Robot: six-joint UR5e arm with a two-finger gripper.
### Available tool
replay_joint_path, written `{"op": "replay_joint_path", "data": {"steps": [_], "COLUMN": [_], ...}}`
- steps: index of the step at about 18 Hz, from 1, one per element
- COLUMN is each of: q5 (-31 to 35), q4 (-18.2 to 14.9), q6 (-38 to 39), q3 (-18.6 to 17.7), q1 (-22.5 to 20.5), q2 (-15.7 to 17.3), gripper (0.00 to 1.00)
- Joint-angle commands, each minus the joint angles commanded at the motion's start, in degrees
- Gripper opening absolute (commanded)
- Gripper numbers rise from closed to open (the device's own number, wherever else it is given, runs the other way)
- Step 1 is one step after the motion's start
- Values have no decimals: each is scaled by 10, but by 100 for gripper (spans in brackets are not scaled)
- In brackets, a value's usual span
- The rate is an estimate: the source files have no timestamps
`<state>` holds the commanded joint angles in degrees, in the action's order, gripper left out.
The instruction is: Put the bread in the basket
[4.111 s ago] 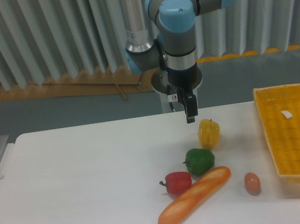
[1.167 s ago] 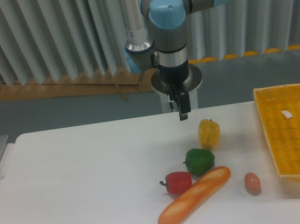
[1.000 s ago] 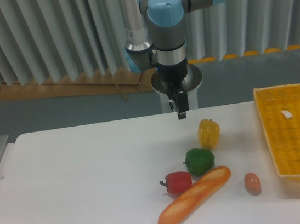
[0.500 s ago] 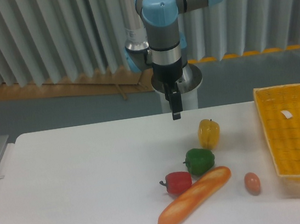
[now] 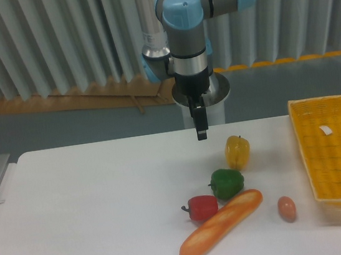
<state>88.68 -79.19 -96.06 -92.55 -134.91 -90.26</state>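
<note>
Gripper [image 5: 201, 135] sits slightly lower than half a second ago, and left of and higher than where it was four seconds back; nothing on the table [image 5: 94, 219] has shifted.

Table: white top filling the lower frame, with all the food grouped right of centre.

Arm: grey tube with blue joint caps, coming down from 12 o'clock, wrist pointing straight down over the far table edge.

Basket [image 5: 304, 147]: yellow woven, rectangular, at 3 o'clock on the table and cut off by the right frame edge. A small white tag [image 5: 326, 130] lies inside near its far end.

Bread [image 5: 221, 225]: orange-golden baguette lying flat at roughly 5 o'clock, on a diagonal from lower left to upper right. It is outside the basket and well apart from it.

Yellow pepper [image 5: 237, 151]: upright, at 4 o'clock from the gripper and near it.

Green pepper [image 5: 227, 183]: at 12 o'clock from the bread's upper half, just beside it.

Red pepper [image 5: 201, 208]: touching or nearly touching the bread's left flank, can't tell which.

Brown egg [image 5: 286, 208]: between the bread's upper tip and the basket's near corner.

Gripper: seen edge-on, fingers read as one dark blade, so I can't tell if they're spread or pressed together. It hangs in the air, touching nothing, well apart from the bread.
</note>
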Motion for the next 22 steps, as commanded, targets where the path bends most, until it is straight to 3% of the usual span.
{"op": "replay_joint_path", "data": {"steps": [5, 8, 11, 22], "q5": [-4, 7, 54, 46], "q4": [2, 20, 2, -23], "q6": [1, 1, -1, -1], "q3": [-10, -17, 0, 14], "q1": [4, 4, 7, 25], "q2": [2, 2, -3, -13], "gripper": [100, 100, 100, 100]}}
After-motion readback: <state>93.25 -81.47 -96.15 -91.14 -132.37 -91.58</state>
